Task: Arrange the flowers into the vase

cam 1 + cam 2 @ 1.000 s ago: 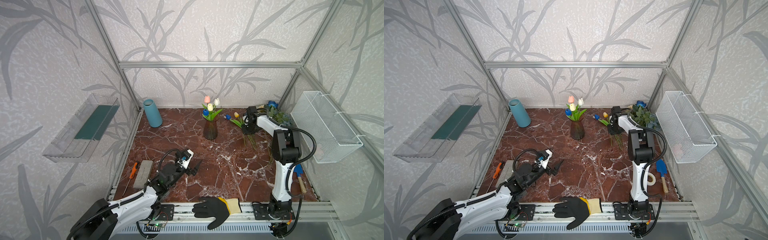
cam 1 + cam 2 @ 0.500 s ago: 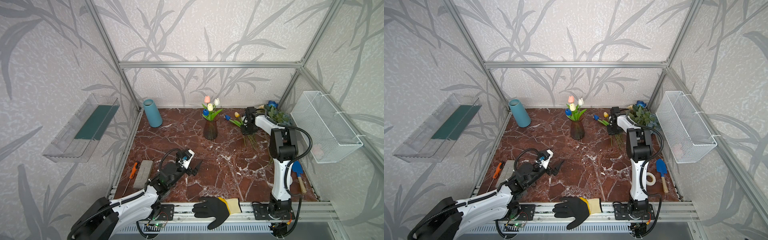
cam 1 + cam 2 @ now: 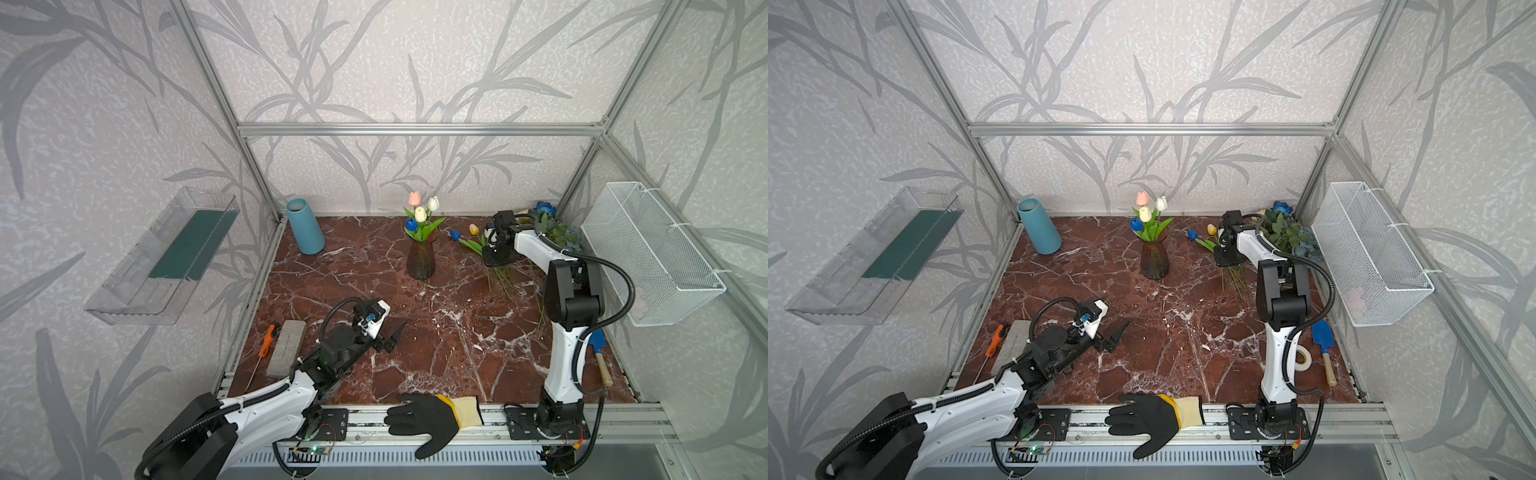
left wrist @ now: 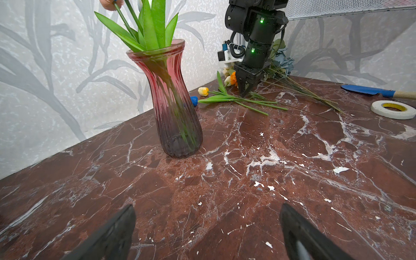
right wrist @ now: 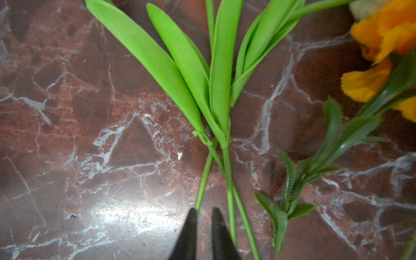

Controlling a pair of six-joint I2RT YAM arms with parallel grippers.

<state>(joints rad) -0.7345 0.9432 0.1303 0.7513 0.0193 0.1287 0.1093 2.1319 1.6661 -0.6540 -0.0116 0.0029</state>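
Tabletop (image 4: pixel 247 180) under vase (image 4: pixel 173 90): glossy, polished marble look, white-veined. Vase: ribbed translucent glass, shiny. Flowers (image 5: pixel 186 67) beside vase: smooth matt plastic leaves and stems. My right gripper (image 5: pixel 204 211): matt black plastic. Basket (image 3: pixel 652 249) beyond vase: white wire mesh.

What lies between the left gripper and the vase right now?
Nothing. In the left wrist view, only bare marble tabletop stretches from the open left gripper to the vase.
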